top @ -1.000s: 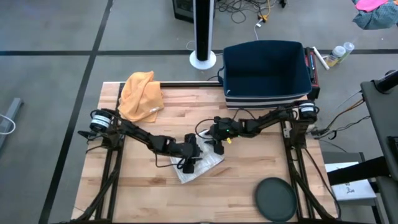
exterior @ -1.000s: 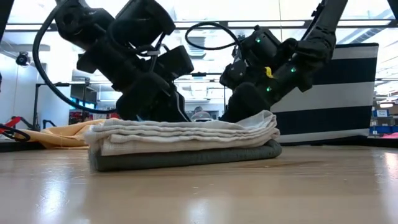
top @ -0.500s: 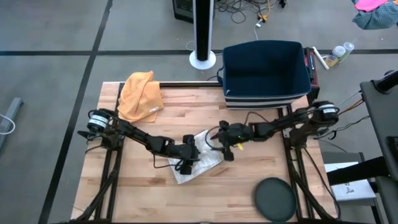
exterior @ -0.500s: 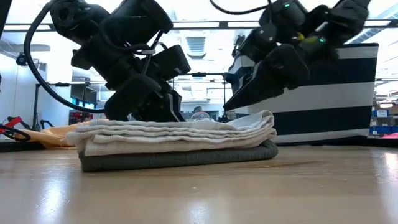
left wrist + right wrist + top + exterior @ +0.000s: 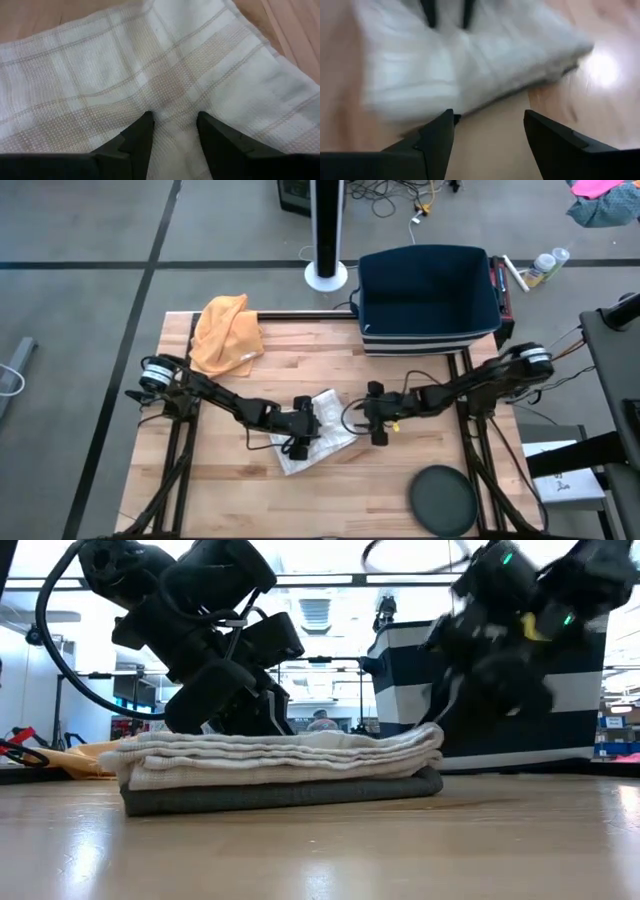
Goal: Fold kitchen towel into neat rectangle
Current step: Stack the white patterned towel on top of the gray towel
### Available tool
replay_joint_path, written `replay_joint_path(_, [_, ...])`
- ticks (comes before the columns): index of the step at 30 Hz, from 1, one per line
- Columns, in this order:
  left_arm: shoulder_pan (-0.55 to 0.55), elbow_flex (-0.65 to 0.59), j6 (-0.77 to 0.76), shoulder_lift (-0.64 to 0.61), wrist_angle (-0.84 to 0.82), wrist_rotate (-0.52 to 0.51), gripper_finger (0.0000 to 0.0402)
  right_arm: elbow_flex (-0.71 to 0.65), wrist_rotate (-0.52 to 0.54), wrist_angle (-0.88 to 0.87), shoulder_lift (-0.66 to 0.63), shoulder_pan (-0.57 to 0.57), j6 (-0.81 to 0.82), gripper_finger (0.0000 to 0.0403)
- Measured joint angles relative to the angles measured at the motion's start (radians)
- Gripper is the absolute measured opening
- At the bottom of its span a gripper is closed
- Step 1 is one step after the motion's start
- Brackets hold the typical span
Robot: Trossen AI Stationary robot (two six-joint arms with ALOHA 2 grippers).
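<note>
- Now, your folded towel [image 5: 318, 430] lies at the desk's [image 5: 230, 500] centre in the high view, long axis running lower left to upper right.
- Your left end effector [image 5: 303, 430] presses on it, fingers [image 5: 137, 142] part-spread, gripping nothing.
- Your right end effector [image 5: 375, 415] sits just right of the towel, part open, empty.

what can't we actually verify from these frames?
- Towel top side, high view: partly covered by the left pincer.
- Left pincer, left wrist view: fingertips press into the cloth; whether they pinch a fold cannot be told.
- Right pincer, low view: blurred, finger shape unreadable.
- Towel edges, right wrist view: smeared.
- Blue bin contents: too dark to tell.
</note>
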Motion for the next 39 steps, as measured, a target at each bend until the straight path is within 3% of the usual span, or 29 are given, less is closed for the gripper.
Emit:
replay_joint_path(5, [0.000,0.031,0.025,-0.010,-0.030,-0.003,0.0152,-0.008,-0.003,0.071,-0.039,0.038,0.004,0.0234])
replay_joint_path(15, [0.001,0.058,0.039,-0.020,-0.110,-0.011,0.0152,-0.016,-0.003,0.109,0.143,0.044,0.071,0.0225])
replay_joint_path(23, [-0.012,0.117,0.040,-0.067,-0.158,-0.011,0.0152,0.013,0.007,0.035,0.027,0.061,0.044,0.0238])
replay_joint_path(29, [-0.044,0.169,0.029,-0.116,-0.275,-0.011,0.0152,0.036,0.022,0.104,0.009,0.100,0.041,0.0229])
replay_joint_path(39, [-0.120,0.147,-0.073,-0.154,-0.293,0.000,0.0152,0.154,0.078,0.387,0.335,0.133,0.109,0.0215])
